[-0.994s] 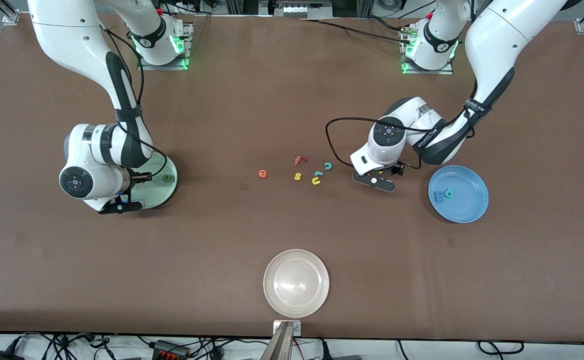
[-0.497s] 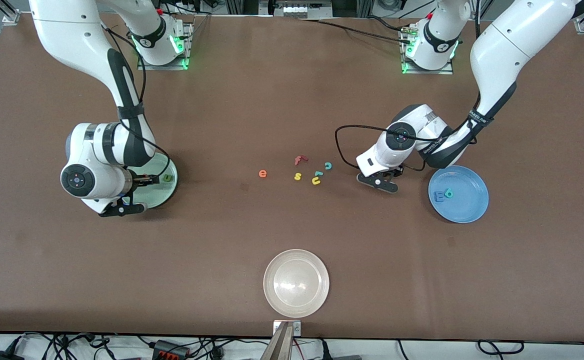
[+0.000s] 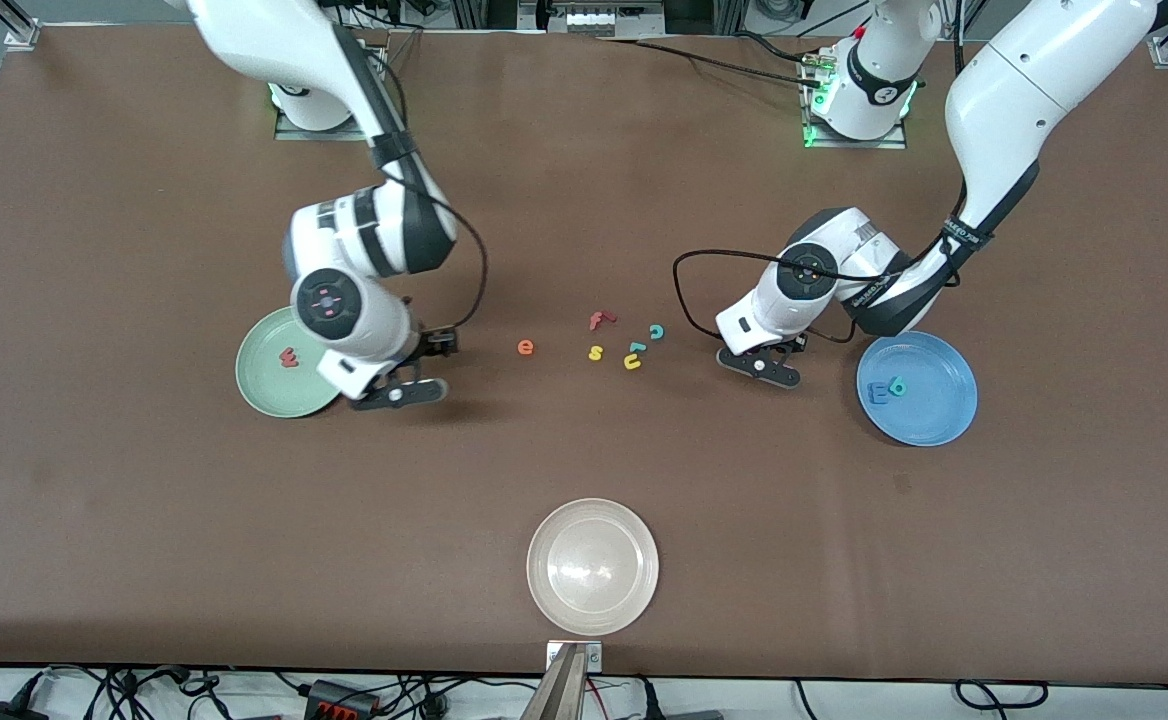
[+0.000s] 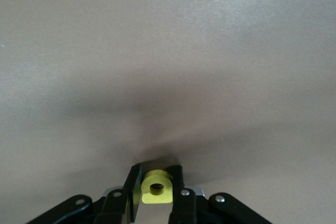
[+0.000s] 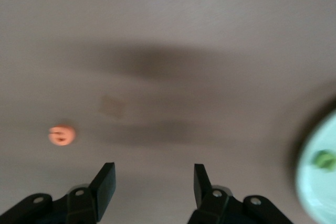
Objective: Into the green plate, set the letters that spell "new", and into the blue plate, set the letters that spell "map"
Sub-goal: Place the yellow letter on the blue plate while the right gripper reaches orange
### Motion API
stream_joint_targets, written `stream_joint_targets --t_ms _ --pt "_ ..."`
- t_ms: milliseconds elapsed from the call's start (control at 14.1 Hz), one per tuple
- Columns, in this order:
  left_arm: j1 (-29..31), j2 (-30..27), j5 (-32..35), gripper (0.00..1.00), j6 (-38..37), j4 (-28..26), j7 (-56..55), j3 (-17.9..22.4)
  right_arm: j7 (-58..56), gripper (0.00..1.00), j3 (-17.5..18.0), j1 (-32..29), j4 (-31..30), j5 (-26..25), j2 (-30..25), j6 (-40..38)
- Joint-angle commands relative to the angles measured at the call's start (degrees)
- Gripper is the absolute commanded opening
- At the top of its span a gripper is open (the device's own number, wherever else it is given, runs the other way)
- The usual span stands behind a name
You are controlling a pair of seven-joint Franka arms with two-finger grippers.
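Left wrist view: the yellow p [image 4: 156, 188] is clamped between the left gripper [image 3: 780, 352] fingers, beside the blue plate [image 3: 934, 420]. The right gripper [image 5: 153, 184] is held spread — empty — over the table [image 3: 584, 200] between the green plate [image 3: 262, 385] and the orange e [image 3: 525, 347].

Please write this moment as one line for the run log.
left pincer: shut on yellow p, beside blue plate | right pincer: open, beside green plate | orange e: on table
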Motion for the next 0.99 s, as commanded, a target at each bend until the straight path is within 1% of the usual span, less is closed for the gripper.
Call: stream_joint_targets --t_ms 0,142,284,426,568,639,710,781,852,923 --pt "2.4 -1.3 1.4 0.1 -1.7 -0.2 0.5 -0.5 4.8 0.65 -0.6 2.2 0.6 2.1 1.9 1.5" --pt "4.6 -3.6 1.4 0.1 -6.5 1.5 2.8 -2.0 11.6 0.65 -0.6 5.2 0.6 2.1 4.0 4.9" --pt "8.5 -4.3 1.3 0.11 -12.5 4.4 11.8 -2.8 16.7 0.65 -0.6 7.4 0.7 2.3 5.6 7.8" --pt "13.7 -4.2 1.3 0.11 -16.5 6.9 21.1 -4.2 20.7 0.64 -0.5 8.5 0.7 2.4 6.3 9.1" --pt "18.1 -4.2 1.2 0.11 -18.6 8.6 30.3 -4.0 22.8 0.63 -0.5 8.9 1.4 2.6 7.0 9.5" --pt "20.0 -3.8 1.2 0.12 -18.3 8.6 33.2 -3.9 23.7 0.63 -0.5 9.2 1.8 2.9 7.4 9.6" --pt "21.3 -3.2 1.3 0.13 -17.9 8.6 33.9 -3.9 24.9 0.63 -0.5 9.6 2.1 3.6 8.1 10.3" --pt "22.1 -2.6 1.2 0.17 -17.9 8.7 33.9 -3.9 25.6 0.63 -0.5 9.9 3.2 4.1 8.8 10.7" --pt "22.2 -2.5 1.2 0.31 -17.9 8.7 34.0 -3.5 26.1 0.63 -0.5 9.9 4.3 4.2 9.4 10.7" --pt "22.3 -2.2 1.2 0.61 -17.8 8.7 34.0 -3.4 26.6 0.63 -0.5 9.9 4.9 4.2 10.0 10.8"
